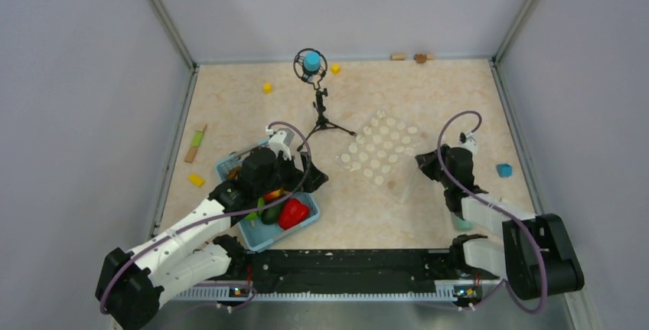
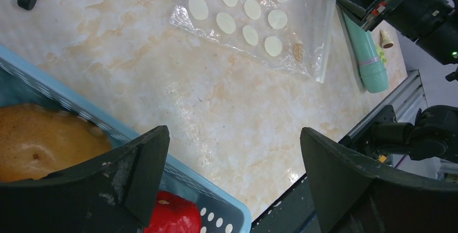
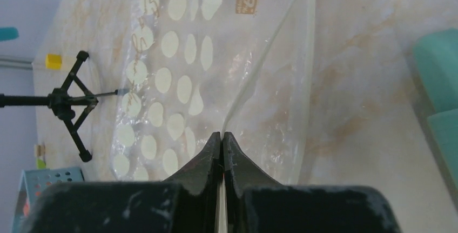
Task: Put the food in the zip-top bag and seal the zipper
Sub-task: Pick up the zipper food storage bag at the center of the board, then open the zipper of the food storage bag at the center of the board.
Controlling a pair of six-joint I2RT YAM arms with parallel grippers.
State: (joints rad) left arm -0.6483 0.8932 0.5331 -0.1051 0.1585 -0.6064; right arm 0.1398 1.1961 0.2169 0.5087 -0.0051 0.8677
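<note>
We see the big table (image 1: pixel 428 100) first. The zip-top bag (image 1: pixel 380 150) lies on it, to the right of the blue basket (image 2: pixel 65 103) and not touching it. The food (image 1: pixel 285 211) sits inside the basket, with a red pepper (image 1: pixel 292 212) near the front corner. The left gripper (image 2: pixel 232 157) hangs over the basket's edge with its two fingers far apart, holding nothing. The right gripper (image 3: pixel 222 135) has its fingers pressed together, pinching the bag's edge where the thin zipper (image 3: pixel 258 71) runs in.
</note>
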